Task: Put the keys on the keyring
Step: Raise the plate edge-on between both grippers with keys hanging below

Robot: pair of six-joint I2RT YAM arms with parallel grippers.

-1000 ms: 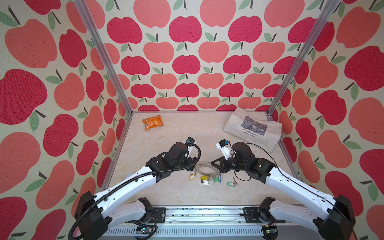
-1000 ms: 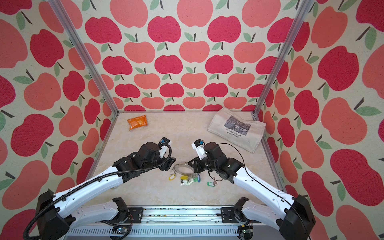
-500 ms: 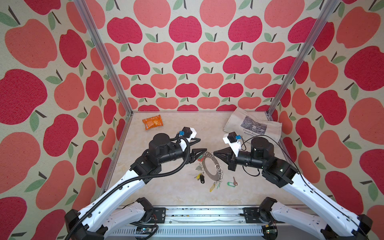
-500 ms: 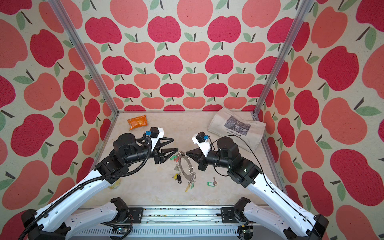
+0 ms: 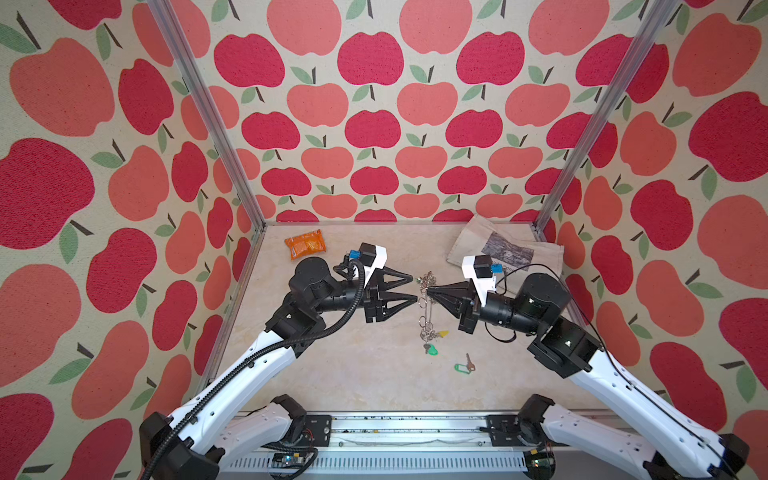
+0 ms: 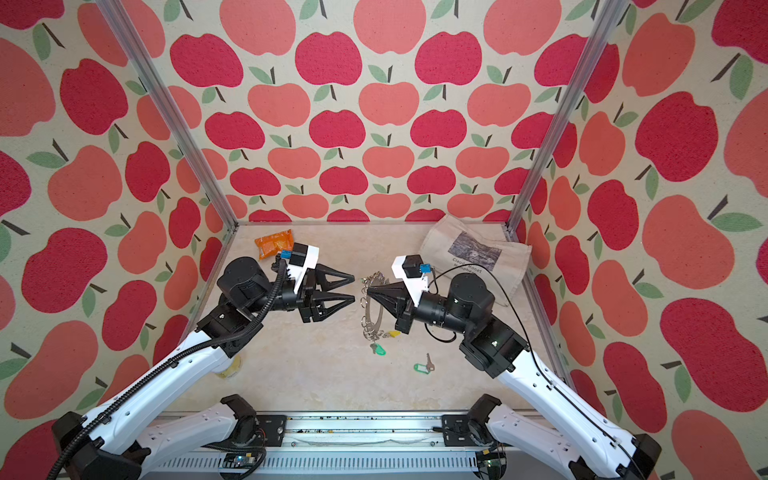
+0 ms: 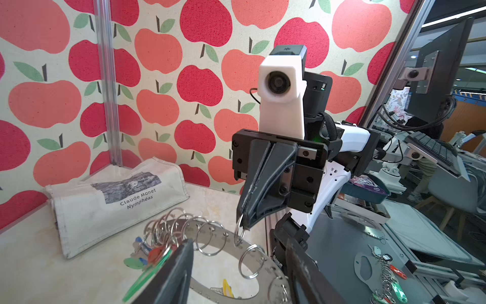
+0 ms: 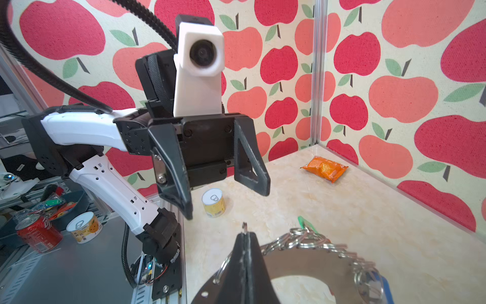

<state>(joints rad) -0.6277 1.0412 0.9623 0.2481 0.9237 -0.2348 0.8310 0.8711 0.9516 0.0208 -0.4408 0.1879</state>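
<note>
The keyring (image 5: 424, 303) (image 6: 371, 307) hangs on edge above the table, a flat grey disc (image 7: 265, 265) (image 8: 310, 263) with wire rings round its rim. My right gripper (image 5: 429, 289) (image 6: 368, 289) (image 8: 245, 234) is shut on one wire ring at the rim. My left gripper (image 5: 414, 288) (image 6: 354, 286) (image 7: 238, 239) stands open just left of the disc, facing it and holding nothing. Keys with a green tag (image 5: 432, 350) and a yellow tag (image 5: 442, 333) dangle from the lower rim. One key with a green tag (image 5: 463, 367) (image 6: 424, 366) lies loose on the table.
An orange foil packet (image 5: 305, 244) (image 8: 324, 168) lies at the back left. A printed cloth bag (image 5: 511, 249) (image 7: 118, 194) lies at the back right, behind my right arm. A small yellow can (image 8: 213, 202) (image 6: 228, 368) stands near the left wall.
The keyring has come up off the table in my right gripper and now hangs on edge. Both arms have risen and face each other. The left jaws have narrowed somewhat.
</note>
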